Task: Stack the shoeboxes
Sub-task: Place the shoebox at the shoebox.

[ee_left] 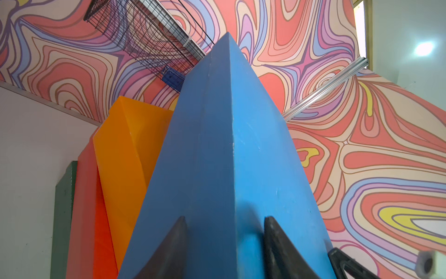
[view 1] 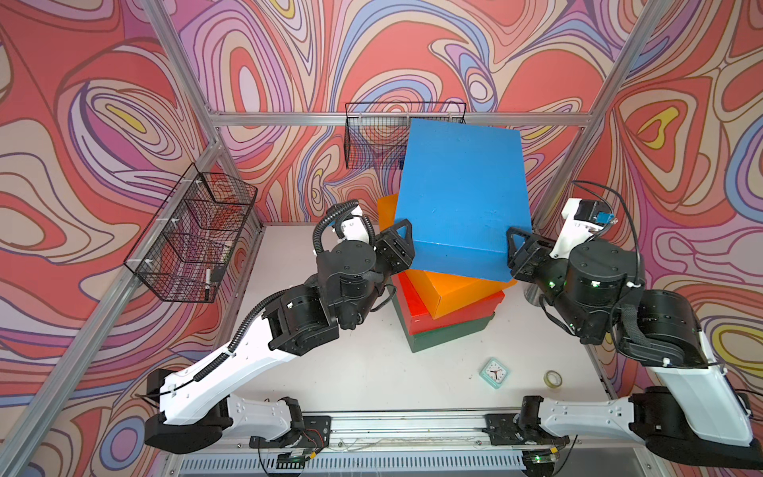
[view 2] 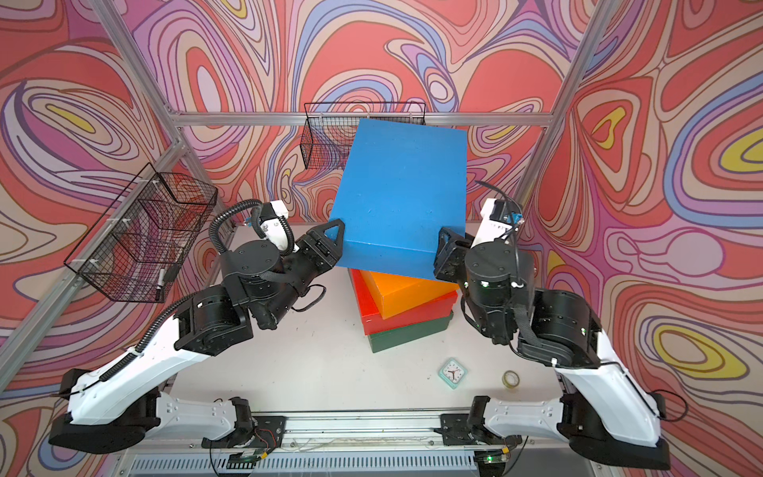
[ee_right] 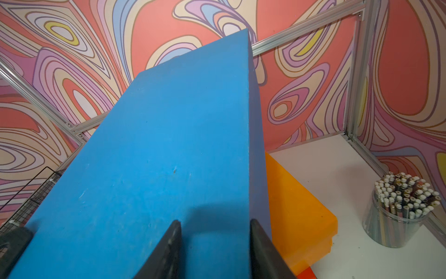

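A blue shoebox (view 1: 462,198) (view 2: 400,194) hangs tilted, its far end raised, above a skewed stack of three shoeboxes. That stack is orange (view 1: 462,295) on red (view 1: 417,309) on dark green (view 1: 450,332). My left gripper (view 1: 406,235) (ee_left: 224,218) is shut on the blue box's near left corner, one finger on the lid and one on the side. At the near right corner my right gripper (view 1: 514,243) (ee_right: 214,221) clamps the same box the same way. Whether the blue box touches the orange one (ee_right: 296,207) I cannot tell.
A mint-green clock (view 1: 494,372) and a tape roll (view 1: 552,378) lie on the white table (view 1: 330,363) in front of the stack. A jar of pencils (ee_right: 400,210) stands to the stack's right. Wire baskets hang on the left wall (view 1: 194,239) and back wall (view 1: 384,136).
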{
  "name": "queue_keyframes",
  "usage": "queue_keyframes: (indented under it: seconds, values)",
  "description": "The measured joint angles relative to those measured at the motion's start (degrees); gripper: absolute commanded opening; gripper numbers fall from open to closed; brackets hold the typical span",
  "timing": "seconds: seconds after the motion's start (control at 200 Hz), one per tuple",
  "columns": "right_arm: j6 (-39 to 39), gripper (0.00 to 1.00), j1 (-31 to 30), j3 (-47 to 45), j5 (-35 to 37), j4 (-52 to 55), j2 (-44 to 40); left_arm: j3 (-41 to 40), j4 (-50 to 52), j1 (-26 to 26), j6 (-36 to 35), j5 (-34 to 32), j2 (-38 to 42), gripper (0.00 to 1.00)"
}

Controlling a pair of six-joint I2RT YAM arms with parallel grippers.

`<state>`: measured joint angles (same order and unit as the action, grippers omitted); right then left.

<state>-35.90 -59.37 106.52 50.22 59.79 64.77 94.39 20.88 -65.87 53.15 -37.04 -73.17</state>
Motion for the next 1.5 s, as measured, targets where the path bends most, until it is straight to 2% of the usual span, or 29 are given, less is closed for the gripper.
queue_keyframes:
  seconds: [0.371, 0.451, 0.576, 0.661, 0.966, 1.197, 1.257, 1.327, 1.387, 1.497]
  values:
    - [2.8, 0.0, 12.7, 7.1, -11.7, 5.8, 4.2, 0.0, 0.8, -0.9, 3.8, -0.8, -2.0, 0.36]
    - [3.9, 0.0, 15.6, 9.1, -14.3, 6.5, 5.7, 0.0, 1.0, -1.1, 4.3, -0.8, -2.3, 0.43]
    - [5.9, 0.0, 21.8, 11.0, -19.3, 6.3, 8.7, 0.2, 3.2, -1.7, 3.4, -1.0, -3.1, 0.63]
    - [6.8, 0.0, 25.3, 11.3, -23.1, 4.0, 10.5, 0.4, 3.5, -2.3, 1.4, -1.2, -3.1, 0.73]
    - [8.0, 0.0, 35.1, 11.4, -33.9, -2.5, 14.1, 1.5, 4.9, -5.0, -1.4, 0.8, -3.7, 0.85]
    - [8.0, 0.17, 37.8, 9.4, -37.4, -4.3, 12.5, 3.1, 6.3, -5.4, -2.4, 3.1, -4.6, 0.89]
    - [8.0, 0.27, 38.3, 8.5, -37.9, -5.0, 12.0, 3.4, 6.6, -5.5, -2.6, 3.7, -4.7, 0.9]
    - [7.7, 0.48, 38.7, 7.4, -38.3, -5.9, 11.3, 3.7, 6.9, -5.5, -2.6, 4.3, -4.9, 0.91]
    - [8.1, 0.6, 38.7, 6.6, -38.7, -5.6, 10.9, 4.0, 7.0, -5.7, -2.7, 5.3, -5.2, 0.93]
    - [8.6, 0.71, 39.0, 6.1, -39.3, -4.9, 10.8, 4.4, 6.8, -6.2, -3.1, 6.6, -5.6, 0.99]
